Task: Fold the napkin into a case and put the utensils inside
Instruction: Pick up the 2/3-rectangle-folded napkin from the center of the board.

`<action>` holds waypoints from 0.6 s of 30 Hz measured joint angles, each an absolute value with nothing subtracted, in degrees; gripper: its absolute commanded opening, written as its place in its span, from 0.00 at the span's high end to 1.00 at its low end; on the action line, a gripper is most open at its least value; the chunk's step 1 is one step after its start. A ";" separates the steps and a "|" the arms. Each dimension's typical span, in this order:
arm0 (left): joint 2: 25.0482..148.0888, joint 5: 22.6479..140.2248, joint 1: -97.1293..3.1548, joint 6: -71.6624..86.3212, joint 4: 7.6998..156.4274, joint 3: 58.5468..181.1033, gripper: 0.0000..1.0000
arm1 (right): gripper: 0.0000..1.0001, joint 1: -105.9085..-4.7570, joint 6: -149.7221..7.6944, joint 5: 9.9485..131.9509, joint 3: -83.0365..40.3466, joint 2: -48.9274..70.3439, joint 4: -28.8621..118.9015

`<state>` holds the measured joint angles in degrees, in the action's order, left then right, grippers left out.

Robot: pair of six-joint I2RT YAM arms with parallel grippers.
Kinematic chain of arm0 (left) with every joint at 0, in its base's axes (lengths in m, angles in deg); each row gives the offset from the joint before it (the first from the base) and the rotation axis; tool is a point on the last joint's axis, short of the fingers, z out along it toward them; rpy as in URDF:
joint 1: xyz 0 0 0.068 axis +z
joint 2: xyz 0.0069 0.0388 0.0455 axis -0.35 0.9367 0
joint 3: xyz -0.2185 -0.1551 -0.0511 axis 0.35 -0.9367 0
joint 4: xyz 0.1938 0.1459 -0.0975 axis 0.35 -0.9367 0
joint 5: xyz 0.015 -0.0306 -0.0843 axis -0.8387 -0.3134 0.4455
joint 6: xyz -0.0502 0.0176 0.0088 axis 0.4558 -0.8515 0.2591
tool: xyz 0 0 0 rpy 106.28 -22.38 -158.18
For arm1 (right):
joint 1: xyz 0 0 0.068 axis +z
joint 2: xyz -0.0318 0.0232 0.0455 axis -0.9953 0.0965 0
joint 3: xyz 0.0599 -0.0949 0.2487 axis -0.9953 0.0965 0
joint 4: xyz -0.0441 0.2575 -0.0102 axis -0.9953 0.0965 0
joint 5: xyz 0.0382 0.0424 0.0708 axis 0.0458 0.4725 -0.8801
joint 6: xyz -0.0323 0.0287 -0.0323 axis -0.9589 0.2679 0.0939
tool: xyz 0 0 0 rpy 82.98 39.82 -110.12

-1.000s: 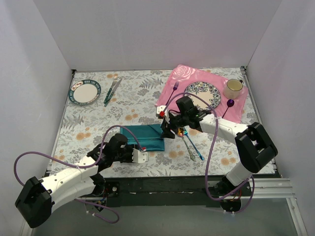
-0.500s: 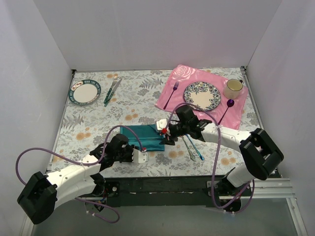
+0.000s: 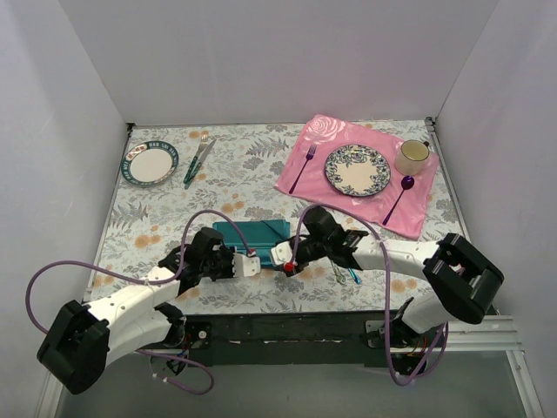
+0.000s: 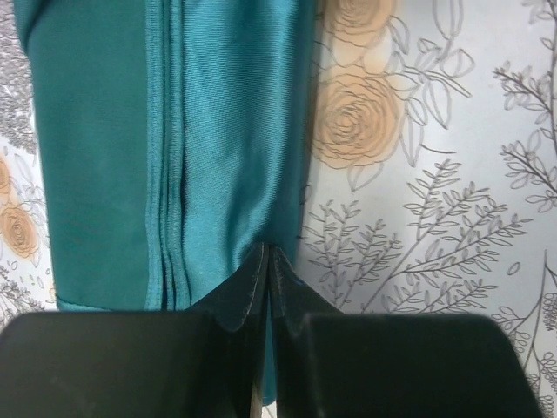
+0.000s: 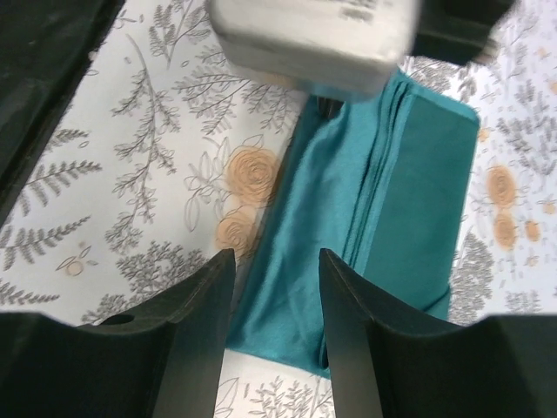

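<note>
Teal and faintly shiny, the square cloth napkin lies folded into a narrow band at the near middle of the flower-printed tablecloth, with its layered edges running along its length. The fold into a case looks part done, since no pocket stands open. The left pincer has its jaws pressed together on the band's near edge, and the cloth puckers up into the tips. Just to its right, the right pincer hangs with jaws about half apart and empty over the band's near right corner. Whether it touches the cloth I cannot tell. Next, I judge, that corner needs nipping too, so both can turn the edge over. The two slim rainbow-sheened metal utensils lie to the right, partly under the right arm.
</note>
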<state>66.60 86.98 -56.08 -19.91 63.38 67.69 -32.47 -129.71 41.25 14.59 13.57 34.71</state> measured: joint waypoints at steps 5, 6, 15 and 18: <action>68.55 90.41 -53.00 -19.87 62.35 71.32 1.00 | 0.46 -30.57 -129.57 44.57 14.59 14.44 30.77; 68.90 90.98 -52.61 -19.85 62.09 71.95 1.00 | 0.45 -30.07 -129.40 45.40 14.50 15.06 30.25; 69.82 95.37 -49.63 -20.87 58.11 74.05 0.67 | 0.46 -26.70 -128.96 49.20 13.17 18.51 29.59; 67.89 96.51 -46.49 -23.47 54.49 74.05 0.59 | 0.46 -25.72 -128.98 50.36 12.62 19.06 29.51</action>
<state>67.89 96.51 -46.49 -23.47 54.49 74.05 -25.72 -128.98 50.36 12.62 19.06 29.51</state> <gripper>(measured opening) 0.338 0.542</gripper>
